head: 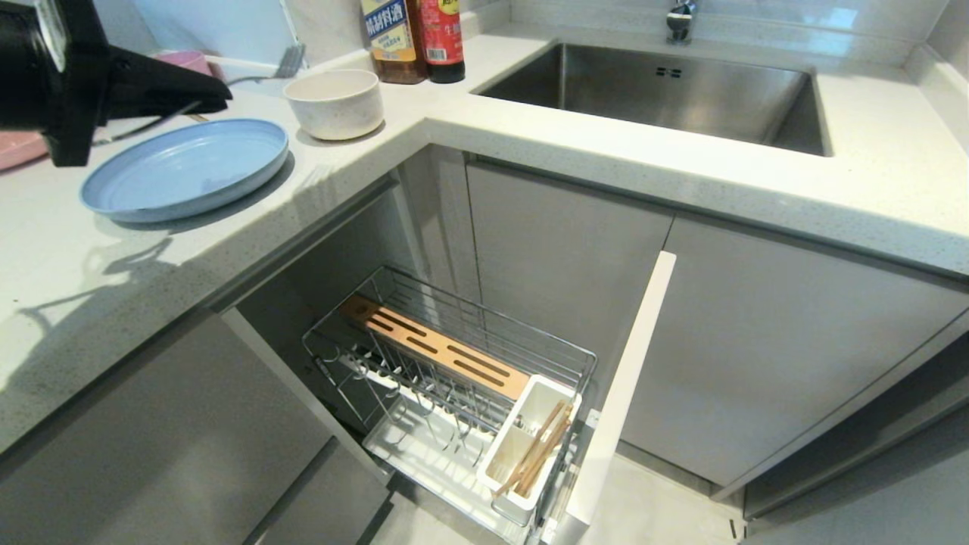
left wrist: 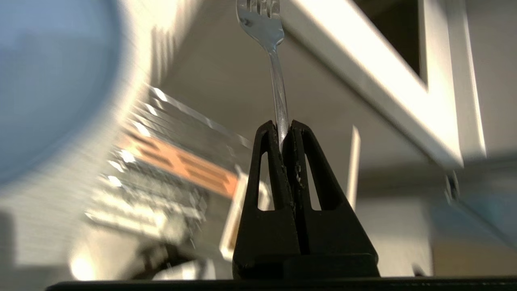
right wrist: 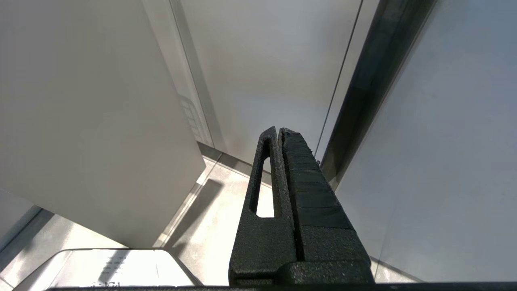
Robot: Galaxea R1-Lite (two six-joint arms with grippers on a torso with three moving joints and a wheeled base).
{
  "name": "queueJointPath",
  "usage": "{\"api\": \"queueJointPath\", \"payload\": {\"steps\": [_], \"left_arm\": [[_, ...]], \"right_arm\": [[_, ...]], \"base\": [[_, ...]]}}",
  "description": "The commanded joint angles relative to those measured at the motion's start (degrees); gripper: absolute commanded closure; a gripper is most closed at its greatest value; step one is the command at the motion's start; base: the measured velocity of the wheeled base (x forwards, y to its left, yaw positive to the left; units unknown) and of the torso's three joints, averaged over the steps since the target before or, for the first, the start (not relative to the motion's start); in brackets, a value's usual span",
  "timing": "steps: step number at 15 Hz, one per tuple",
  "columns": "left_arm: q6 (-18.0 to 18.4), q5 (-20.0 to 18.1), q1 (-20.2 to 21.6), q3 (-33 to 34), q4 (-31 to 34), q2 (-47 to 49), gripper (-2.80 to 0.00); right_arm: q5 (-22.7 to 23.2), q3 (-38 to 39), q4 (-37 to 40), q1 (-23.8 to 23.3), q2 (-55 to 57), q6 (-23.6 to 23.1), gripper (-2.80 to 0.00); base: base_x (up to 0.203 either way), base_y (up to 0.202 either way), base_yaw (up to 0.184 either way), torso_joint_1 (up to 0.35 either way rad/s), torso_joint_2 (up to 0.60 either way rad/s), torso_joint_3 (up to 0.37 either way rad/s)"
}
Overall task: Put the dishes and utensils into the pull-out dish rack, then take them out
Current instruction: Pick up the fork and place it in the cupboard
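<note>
Clamped together on the fork's (left wrist: 278, 93) handle, the jaws of the left gripper (left wrist: 284, 127) carry it with the tines sticking straight out beyond the fingertips, so the long axis of the utensil runs in line with the fingers. In the head view that gripper (head: 216, 94) sits at the upper left of the frame, above the counter (head: 530, 144) and over the far rim of the pale blue plate (head: 185, 170), with the cream bowl (head: 334, 102) just beside it. The pull-out dish rack (head: 454, 378) lies well below, toward the lower middle of the frame, its white utensil cup (head: 530, 446) already holding the chopsticks (head: 537, 450). Judging by this, the fork must come down and tip toward upright to enter the cup. Low by the cabinet fronts, the right gripper (right wrist: 278, 131) is pressed closed and holds nothing.
</note>
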Motion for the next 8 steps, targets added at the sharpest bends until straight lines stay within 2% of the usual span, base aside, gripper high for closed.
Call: {"api": "queueJointPath", "payload": {"steps": [1,4,8], "left_arm": [[-0.1,0.0,-5.9,1.1,2.0,0.7,0.00],[0.0,0.9,-14.6,1.8,6.1,5.5,0.00],[0.2,5.1,-22.1,1.7,8.4,10.7,0.00]], "right_arm": [[0.0,0.1,0.0,0.0,0.0,0.0,0.00],[0.0,0.1,0.0,0.0,0.0,0.0,0.00],[0.0,0.1,0.0,0.0,0.0,0.0,0.00]], "base": [[0.000,0.000,0.000,0.000,0.00,0.000],[0.000,0.000,0.000,0.000,0.00,0.000],[0.000,0.000,0.000,0.000,0.00,0.000]]}}
